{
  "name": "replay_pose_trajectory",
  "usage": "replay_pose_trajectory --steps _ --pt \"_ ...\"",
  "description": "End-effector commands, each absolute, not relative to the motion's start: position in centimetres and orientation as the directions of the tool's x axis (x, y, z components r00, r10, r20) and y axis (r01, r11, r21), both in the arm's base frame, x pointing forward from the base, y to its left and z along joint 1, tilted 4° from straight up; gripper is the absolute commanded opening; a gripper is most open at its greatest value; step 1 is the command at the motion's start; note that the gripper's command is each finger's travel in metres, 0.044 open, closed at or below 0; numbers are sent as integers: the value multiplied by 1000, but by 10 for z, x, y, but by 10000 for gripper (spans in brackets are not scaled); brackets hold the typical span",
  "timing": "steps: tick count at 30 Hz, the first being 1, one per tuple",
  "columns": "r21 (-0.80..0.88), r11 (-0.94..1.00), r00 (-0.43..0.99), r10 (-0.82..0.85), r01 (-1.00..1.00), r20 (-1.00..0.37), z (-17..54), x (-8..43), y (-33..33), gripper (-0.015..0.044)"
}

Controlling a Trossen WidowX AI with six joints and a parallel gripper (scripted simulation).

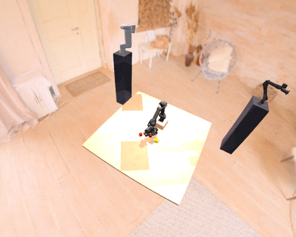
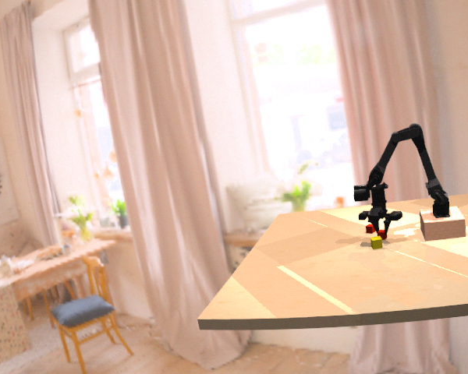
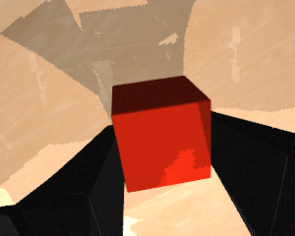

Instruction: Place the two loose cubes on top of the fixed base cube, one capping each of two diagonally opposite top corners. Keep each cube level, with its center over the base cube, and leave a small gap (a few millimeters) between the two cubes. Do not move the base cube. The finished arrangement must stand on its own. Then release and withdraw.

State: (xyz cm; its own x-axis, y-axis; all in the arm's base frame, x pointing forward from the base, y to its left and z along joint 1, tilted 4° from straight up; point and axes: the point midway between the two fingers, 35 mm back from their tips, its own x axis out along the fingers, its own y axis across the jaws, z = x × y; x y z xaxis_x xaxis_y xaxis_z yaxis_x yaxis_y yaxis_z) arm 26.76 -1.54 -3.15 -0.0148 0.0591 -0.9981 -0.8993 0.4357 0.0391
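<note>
My gripper (image 1: 150, 133) (image 2: 381, 230) (image 3: 158, 128) is down at the table top, its two black fingers pressed on the left and right faces of a red cube (image 1: 150, 136) (image 2: 382, 234) (image 3: 162, 134). That cube rests on the table (image 1: 168, 178) (image 2: 306, 281). A second red cube (image 1: 140, 134) (image 2: 370, 228) lies loose a little way off on the table. The yellow cube (image 1: 156, 139) (image 2: 375, 242) stands on the table just in front of the gripper, with nothing on top of it.
The arm stands on a pale block (image 1: 163, 125) (image 2: 444, 227) behind the cubes. Two dark pillars (image 1: 122, 76) (image 1: 244, 125) with camera arms stand beside the table. The table's front edge is far from the cubes.
</note>
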Motion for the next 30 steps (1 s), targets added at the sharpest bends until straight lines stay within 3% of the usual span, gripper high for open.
replay_pose_trajectory --steps 1,30 --pt "27 441 -3 55 -897 -999 -21 272 -17 105" --pt "27 441 -3 54 -897 -999 68 271 -21 105"
